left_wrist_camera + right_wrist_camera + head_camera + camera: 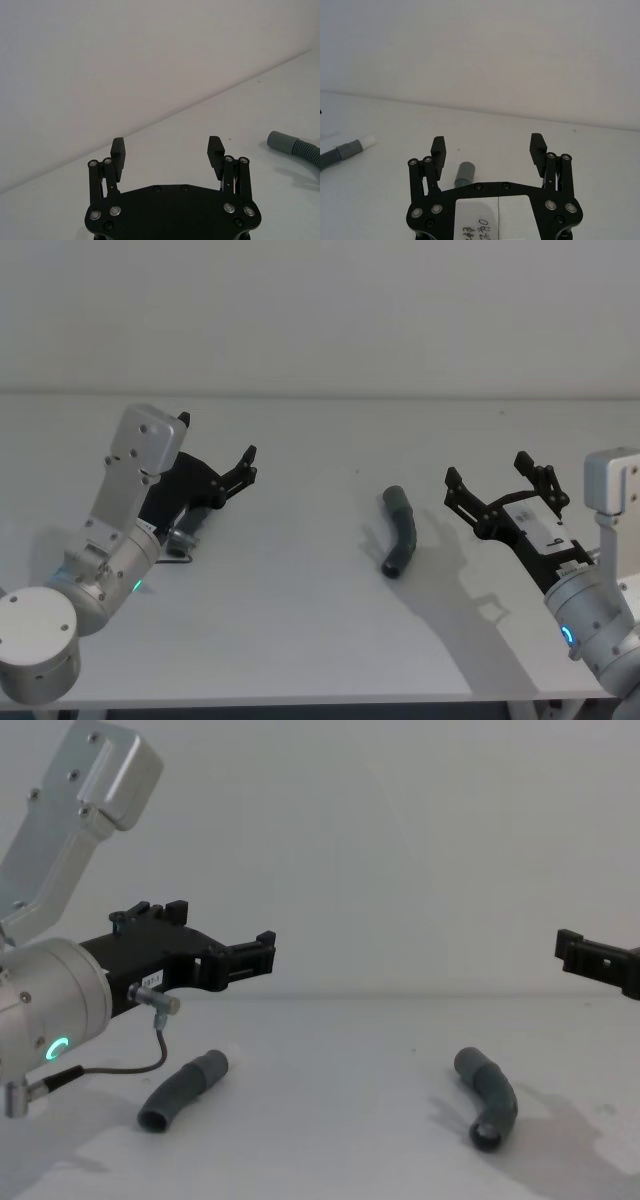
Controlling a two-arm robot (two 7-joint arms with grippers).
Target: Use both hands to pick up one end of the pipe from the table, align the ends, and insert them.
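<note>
My left arm (120, 510) reaches in from the lower left of the head view, its upper link angled upward and a wrist ring (58, 1046) glowing green. I see the left gripper (216, 443) pointing forward, fingers (118, 150) spread wide. My right arm (600, 620) enters from the lower right, and the right gripper (488, 472) is spread just as wide.

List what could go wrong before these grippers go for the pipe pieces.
The left piece lies below the left gripper beside its dangling cable; the cable might snag it. The right piece is bent and loose on the table, so the open right gripper could roll it while closing.
</note>
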